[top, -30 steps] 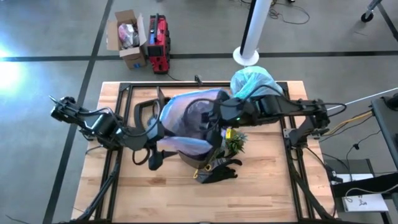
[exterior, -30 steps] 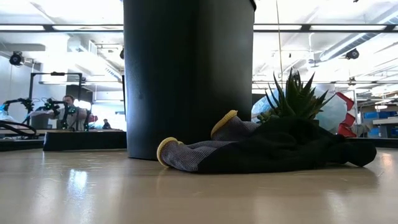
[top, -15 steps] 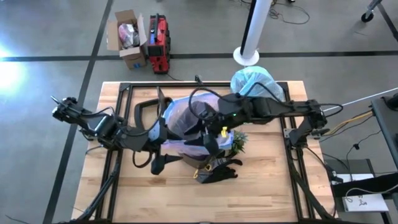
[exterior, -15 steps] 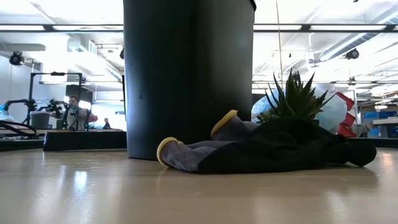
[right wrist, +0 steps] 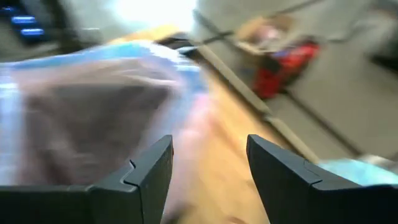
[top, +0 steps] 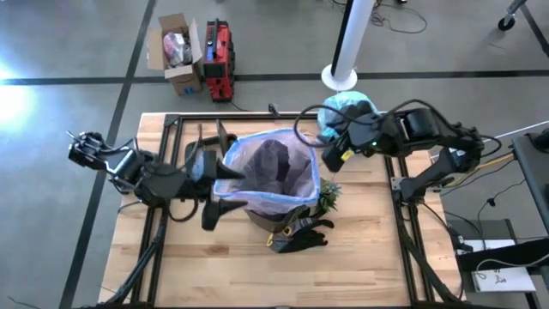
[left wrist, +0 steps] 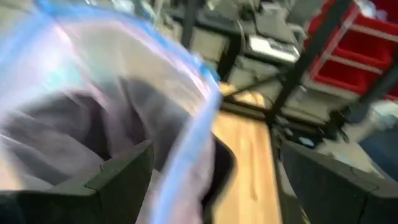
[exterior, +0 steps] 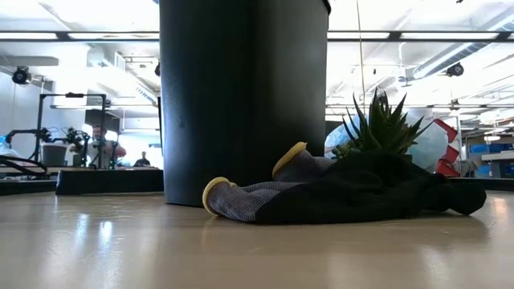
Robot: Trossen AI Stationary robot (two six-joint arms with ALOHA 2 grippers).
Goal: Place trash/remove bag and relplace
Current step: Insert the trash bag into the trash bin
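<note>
Teal-rimmed and pale pink through its walls, a thin liner [top: 276, 167] sits fitted in the black bin [exterior: 243, 100] at the middle of the tabletop [top: 360, 257], its edge standing up loose above the bin's rim. Something dark lies inside it; what it is cannot be told. A second, knotted teal bag [top: 346, 110] rests at the far edge of the tabletop, near the white pole [top: 350, 43].

The left claw [top: 225, 190] hangs at the bin's left side, fingers spread wide and empty, one fingertip just at the liner's rim. Its wrist view shows the teal edge [left wrist: 193, 118] running between the two dark fingers. The right claw [top: 333, 156] hangs off the bin's far right corner, close to the knotted bag, fingers apart with nothing between them.

A black-and-yellow glove [exterior: 345, 193] and a green plant tuft [exterior: 384, 128] lie against the bin's near side.

The liner looks light, limp and crinkly, so it likely slips and stretches sooner than it lifts cleanly. The best hold is probably the loose teal edge where it stands above the bin, pinched on opposite sides so the mouth stays open. A single pinch on the thin wall could tear it or drag it inward. The bin itself seems stiff and should stand firm.
</note>
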